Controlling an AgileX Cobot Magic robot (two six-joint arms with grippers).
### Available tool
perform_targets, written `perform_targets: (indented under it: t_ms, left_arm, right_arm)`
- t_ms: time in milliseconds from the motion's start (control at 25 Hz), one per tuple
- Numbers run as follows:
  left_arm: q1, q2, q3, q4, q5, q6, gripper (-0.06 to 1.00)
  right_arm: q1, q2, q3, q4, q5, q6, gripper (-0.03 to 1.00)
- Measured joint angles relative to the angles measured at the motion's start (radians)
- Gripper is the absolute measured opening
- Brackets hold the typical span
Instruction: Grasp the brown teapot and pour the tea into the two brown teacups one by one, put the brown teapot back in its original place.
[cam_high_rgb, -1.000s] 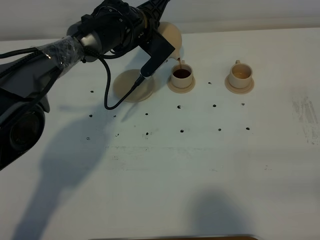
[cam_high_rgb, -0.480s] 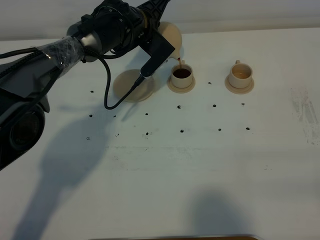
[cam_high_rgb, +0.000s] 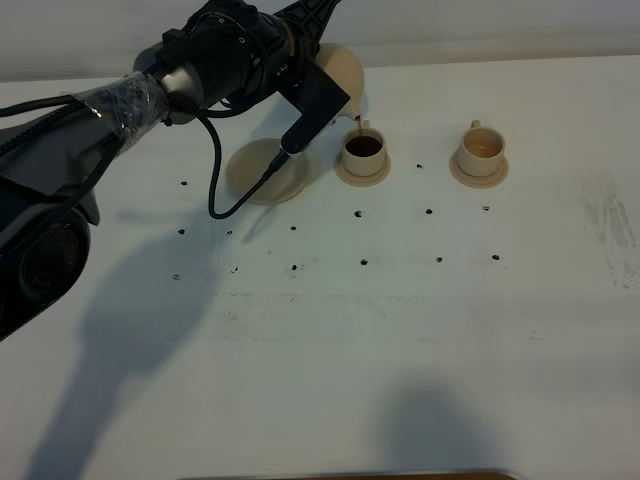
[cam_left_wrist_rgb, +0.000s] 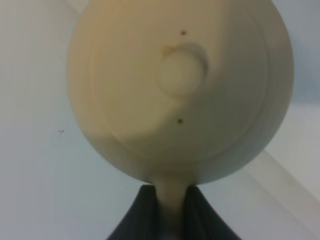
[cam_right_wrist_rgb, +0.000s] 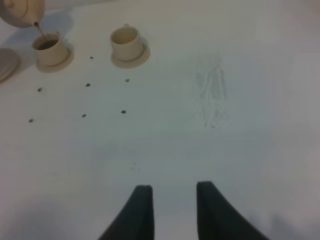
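The brown teapot (cam_high_rgb: 343, 72) hangs tilted above the table at the back, its spout over the left teacup (cam_high_rgb: 364, 148). A thin stream of tea falls from the spout into this cup, which holds dark tea. My left gripper (cam_left_wrist_rgb: 170, 192) is shut on the teapot's (cam_left_wrist_rgb: 180, 90) loop handle. The right teacup (cam_high_rgb: 482, 148) stands on its saucer with pale tea inside. The wide saucer (cam_high_rgb: 265, 170), the original place, lies bare left of the cups. My right gripper (cam_right_wrist_rgb: 172, 192) hovers over bare table, fingers apart and empty, far from both teacups (cam_right_wrist_rgb: 50, 48) (cam_right_wrist_rgb: 127, 44).
Small dark dots (cam_high_rgb: 360, 262) mark the white table in two rows in front of the cups. A scuffed patch (cam_high_rgb: 612, 225) lies at the right. The left arm (cam_high_rgb: 120, 100) and its cable (cam_high_rgb: 215, 170) reach over the back left.
Nothing has visibly moved. The teapot stays tilted and the tea keeps running into the left cup.
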Motion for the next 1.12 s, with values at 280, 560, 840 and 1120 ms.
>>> perform_targets:
  t_ms: [280,560,840,1120]
  left_arm:
    - [-0.01,0.0,0.0,0.0,-0.001,0.0,0.08]
    - [-0.011,0.0,0.019,0.001,0.001,-0.002,0.08]
    - [-0.011,-0.001,0.024,-0.059,0.052,-0.143,0.08]
    - [-0.005,-0.051,0.024,-0.097,0.137,-0.284,0.08]
  right_arm:
    - [0.0,0.0,0.0,0.0,0.0,0.0,0.23]
    - [0.0,0.0,0.0,0.0,0.0,0.0,0.23]
    - [0.0,0.0,0.0,0.0,0.0,0.0,0.23]
    - [0.0,0.0,0.0,0.0,0.0,0.0,0.23]
